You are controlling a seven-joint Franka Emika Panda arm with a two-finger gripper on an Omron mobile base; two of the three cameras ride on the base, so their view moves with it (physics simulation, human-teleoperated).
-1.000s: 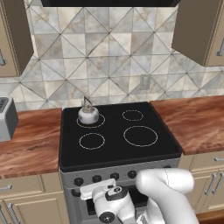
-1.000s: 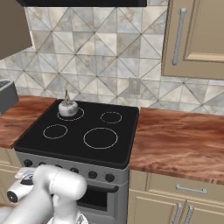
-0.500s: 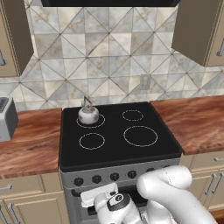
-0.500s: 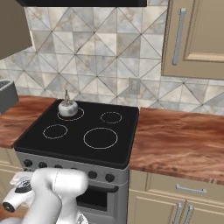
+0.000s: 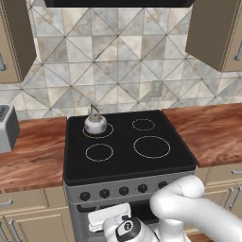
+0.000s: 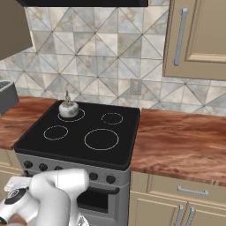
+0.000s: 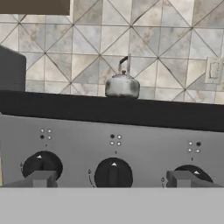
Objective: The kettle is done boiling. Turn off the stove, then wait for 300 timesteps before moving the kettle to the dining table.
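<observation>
Shiny silvery metal kettle (image 5: 95, 124) on glossy black glass stove (image 5: 123, 160); wood-grain counters (image 5: 208, 130).

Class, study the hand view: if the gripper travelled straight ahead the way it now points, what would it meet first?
Most likely the middle knob on the stove front panel, centred between the open gripper fingers. The kettle sits higher and farther back, out of that line. Depth to the panel is hard to judge.

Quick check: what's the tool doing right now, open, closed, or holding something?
Tool: open, holding nothing; its fingertips stand wide apart either side of the middle stove knob, in front of it.
</observation>
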